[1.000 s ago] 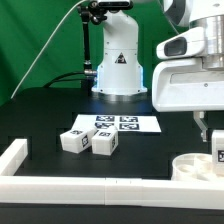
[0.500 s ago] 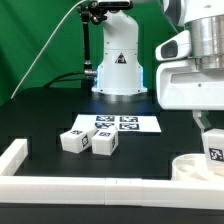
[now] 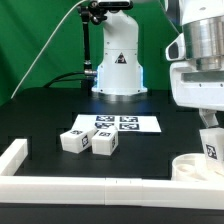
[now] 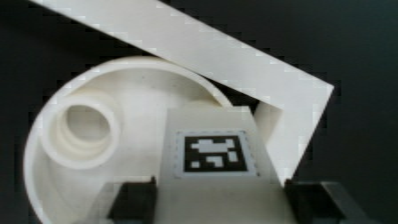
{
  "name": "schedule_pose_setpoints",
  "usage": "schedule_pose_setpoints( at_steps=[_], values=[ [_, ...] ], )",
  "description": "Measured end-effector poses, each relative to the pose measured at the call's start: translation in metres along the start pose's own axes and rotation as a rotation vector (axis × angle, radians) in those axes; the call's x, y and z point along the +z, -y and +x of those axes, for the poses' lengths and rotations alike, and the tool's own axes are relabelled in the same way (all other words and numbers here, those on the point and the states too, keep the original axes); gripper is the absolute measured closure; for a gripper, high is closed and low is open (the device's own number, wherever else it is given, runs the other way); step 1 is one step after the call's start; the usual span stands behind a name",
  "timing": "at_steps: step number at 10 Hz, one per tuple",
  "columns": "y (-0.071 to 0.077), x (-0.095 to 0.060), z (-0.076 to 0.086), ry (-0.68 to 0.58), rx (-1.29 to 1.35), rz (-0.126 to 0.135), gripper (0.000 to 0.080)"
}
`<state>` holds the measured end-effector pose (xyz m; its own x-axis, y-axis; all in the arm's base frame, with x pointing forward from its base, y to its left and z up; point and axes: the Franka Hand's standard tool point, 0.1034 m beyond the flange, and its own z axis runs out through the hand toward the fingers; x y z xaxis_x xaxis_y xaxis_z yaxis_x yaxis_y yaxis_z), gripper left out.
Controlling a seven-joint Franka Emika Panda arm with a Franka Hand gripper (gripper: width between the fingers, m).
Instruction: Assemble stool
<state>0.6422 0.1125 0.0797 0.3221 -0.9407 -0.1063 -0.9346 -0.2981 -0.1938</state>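
Observation:
My gripper [image 3: 209, 140] is shut on a white stool leg [image 3: 211, 149] with a square marker tag and holds it upright just over the round white seat [image 3: 190, 166] at the exterior view's right. In the wrist view the leg [image 4: 214, 150] sits between my two dark fingers [image 4: 132, 201], with the gripper [image 4: 222, 205] above the seat [image 4: 98, 95] and its round socket hole. I cannot tell whether the leg touches the seat. Two more white legs [image 3: 75, 141] [image 3: 103, 143] lie side by side on the black table at the middle.
The marker board [image 3: 118, 123] lies flat behind the two loose legs. A long white border rail [image 3: 70, 185] runs along the front and up the exterior view's left side; it also shows in the wrist view [image 4: 240, 55] beside the seat. The robot base [image 3: 118, 65] stands at the back.
My hand has turned in place while the held leg has stayed over the seat, moving only slightly left.

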Motion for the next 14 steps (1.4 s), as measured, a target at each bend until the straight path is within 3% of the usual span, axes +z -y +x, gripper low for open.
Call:
schedule_pose_setpoints(
  at_steps=[2,8,9,10,11,13,14],
  values=[
    [0.000,0.000,-0.002,0.026,0.084,-0.018,0.0459],
    [0.000,0.001,-0.006,0.050,0.344,-0.015,0.0459],
    [0.000,0.001,-0.006,0.050,0.336,-0.015,0.0349],
    [0.000,0.000,-0.006,0.050,0.325,-0.015,0.0349],
    [0.002,-0.005,-0.005,0.055,0.263,-0.014,0.0193],
    [0.009,-0.025,-0.014,0.084,0.181,-0.036,0.0159],
    [0.012,-0.028,-0.014,0.082,0.135,-0.022,0.0159]
  ],
)
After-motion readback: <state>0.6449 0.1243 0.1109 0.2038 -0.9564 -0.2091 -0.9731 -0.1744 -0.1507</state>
